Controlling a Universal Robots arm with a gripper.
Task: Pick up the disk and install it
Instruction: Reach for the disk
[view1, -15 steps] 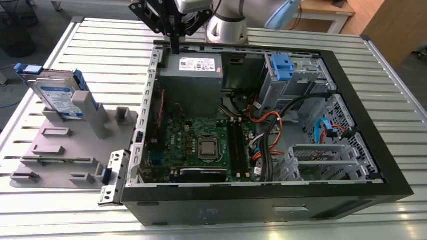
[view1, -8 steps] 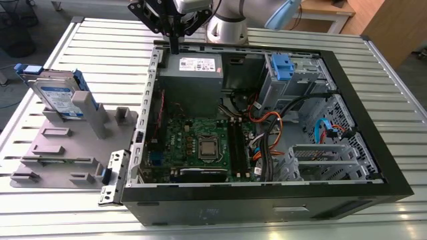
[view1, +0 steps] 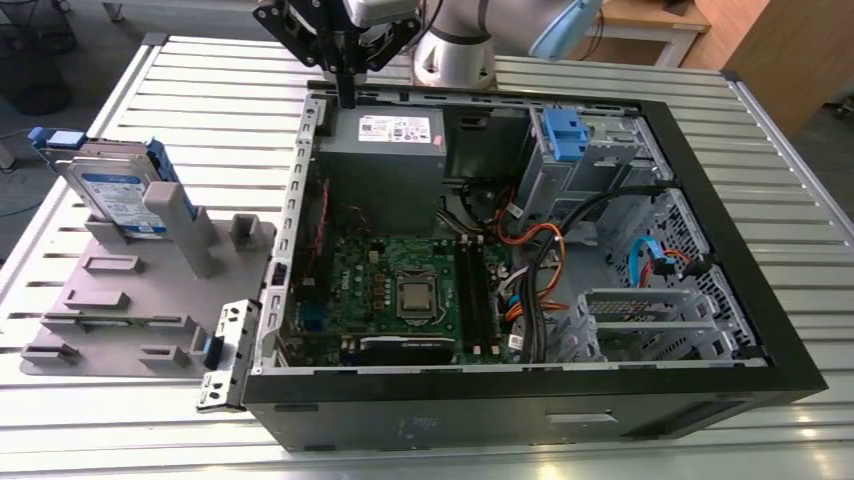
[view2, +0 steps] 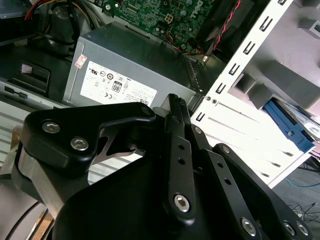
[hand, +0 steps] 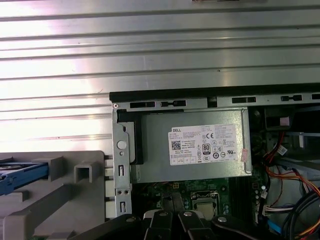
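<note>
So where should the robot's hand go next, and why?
Probably swing the end effector toward the exterior view's left, over to the disk. It hangs empty above the power supply, while the disk stands in the grey holder outside the case.

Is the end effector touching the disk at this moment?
Apart. In the exterior view the end effector hangs over the computer case's edge, while the disk stands in the grey holder off to the exterior view's left.
</note>
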